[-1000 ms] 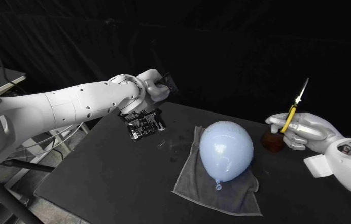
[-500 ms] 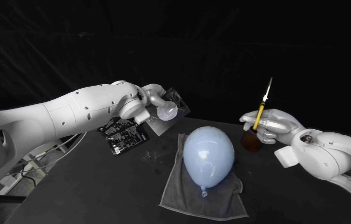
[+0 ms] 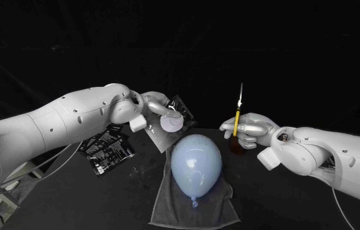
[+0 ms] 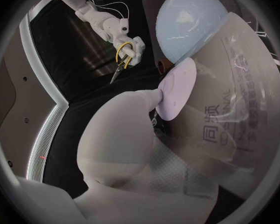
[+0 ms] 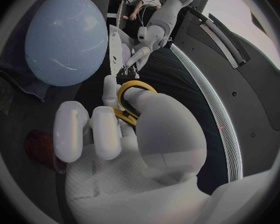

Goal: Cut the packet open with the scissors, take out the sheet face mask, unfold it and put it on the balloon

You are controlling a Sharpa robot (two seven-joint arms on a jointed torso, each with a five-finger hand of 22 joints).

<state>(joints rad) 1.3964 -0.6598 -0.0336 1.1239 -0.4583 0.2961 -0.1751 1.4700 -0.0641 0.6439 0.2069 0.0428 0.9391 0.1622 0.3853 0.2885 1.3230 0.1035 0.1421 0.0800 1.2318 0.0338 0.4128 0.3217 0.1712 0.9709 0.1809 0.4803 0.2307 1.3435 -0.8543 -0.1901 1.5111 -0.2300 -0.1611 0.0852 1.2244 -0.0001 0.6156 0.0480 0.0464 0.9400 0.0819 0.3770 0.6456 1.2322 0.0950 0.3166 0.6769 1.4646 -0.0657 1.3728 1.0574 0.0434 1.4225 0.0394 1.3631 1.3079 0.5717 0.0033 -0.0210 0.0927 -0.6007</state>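
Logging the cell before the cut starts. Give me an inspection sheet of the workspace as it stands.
Surface: black table, with a grey towel spread on it.
Job's things: balloon lying on the towel; packet held up above the table; scissors with blades pointing up.
Clutter: stack of black packets on the table by the left arm; brown object below the right robot hand, unclear what.
Robot hands: left robot hand holds the packet; right robot hand holds the scissors, apart from the packet.
Cables: thin pale cable under the left arm.
Surroundings: dark backdrop, a person's arm and hand seen in the background.
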